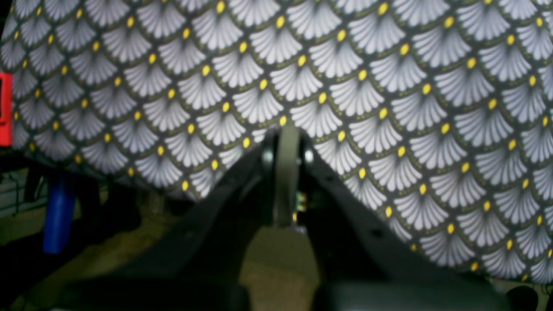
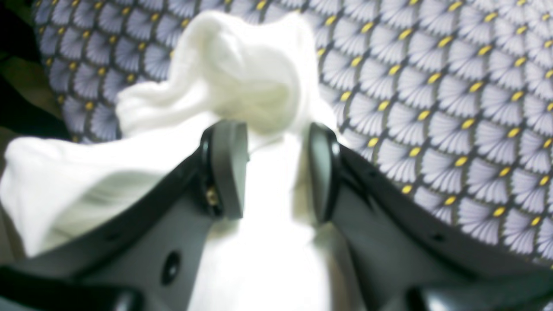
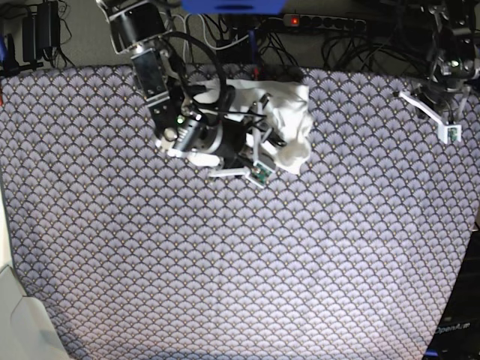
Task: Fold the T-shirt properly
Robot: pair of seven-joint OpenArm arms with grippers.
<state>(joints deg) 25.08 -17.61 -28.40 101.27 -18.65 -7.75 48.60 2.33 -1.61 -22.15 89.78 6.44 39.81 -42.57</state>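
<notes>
The T-shirt lies crumpled in a white heap near the back edge of the patterned tablecloth, no print showing. My right gripper sits on its near-left side. In the right wrist view this gripper is open, and a ridge of the T-shirt runs between its two fingers and bunches up beyond them. My left gripper hangs over the far right corner of the cloth, apart from the shirt. Its jaws are shut on nothing above the tablecloth.
Cables and a power strip run along the back behind the table. A red part and a blue post stand past the cloth's edge in the left wrist view. A white object sits at the front left corner.
</notes>
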